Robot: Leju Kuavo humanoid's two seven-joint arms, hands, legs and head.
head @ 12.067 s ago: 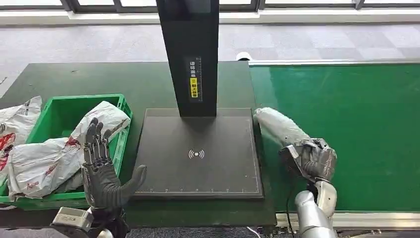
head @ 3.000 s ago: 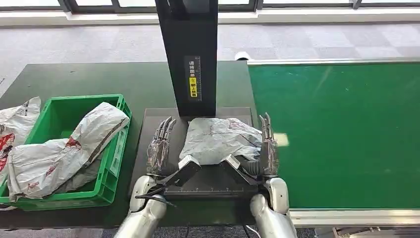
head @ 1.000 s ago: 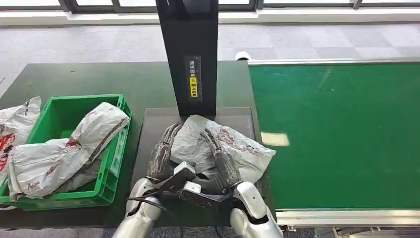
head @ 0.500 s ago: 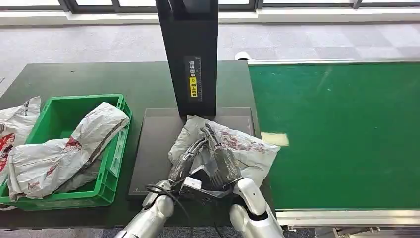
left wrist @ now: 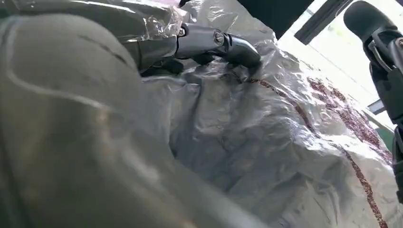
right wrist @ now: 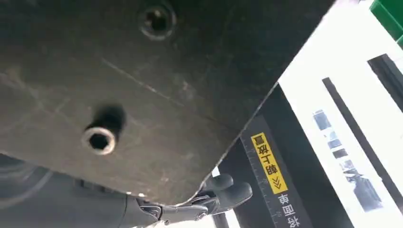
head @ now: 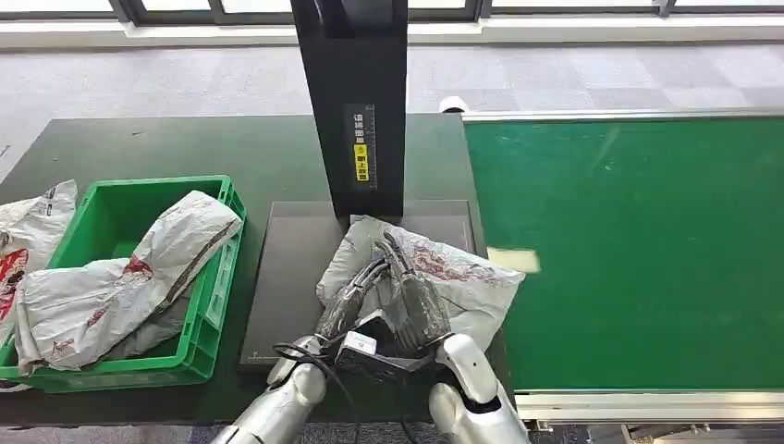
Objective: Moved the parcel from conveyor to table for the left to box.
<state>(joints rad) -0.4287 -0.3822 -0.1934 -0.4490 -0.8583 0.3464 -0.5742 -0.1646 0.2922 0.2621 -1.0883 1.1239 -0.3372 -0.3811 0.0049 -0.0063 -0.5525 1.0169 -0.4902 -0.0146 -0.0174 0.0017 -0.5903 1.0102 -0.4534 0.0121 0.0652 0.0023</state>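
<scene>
1. Head view: dark green table (head: pixel 185 148) stood on grey carpet floor (head: pixel 601 79), green conveyor (head: pixel 647 250) adjoining on the right. Grey parcel (head: pixel 462 277) lay on the black scanner pad (head: pixel 291 277), below the black post (head: pixel 356 102). Left robot hand (head: pixel 347 301) and right robot hand (head: pixel 416 301) both rested on the parcel, fingers extended; firm grip could not be told. Green crate (head: pixel 217 277) held other bags (head: pixel 111 287).
2. Left wrist view: fingers (left wrist: pixel 214 42) pressed into crinkled parcel film (left wrist: pixel 266 156).
3. Right wrist view: fingertips (right wrist: pixel 228 192) before the post's yellow label (right wrist: pixel 268 164).
</scene>
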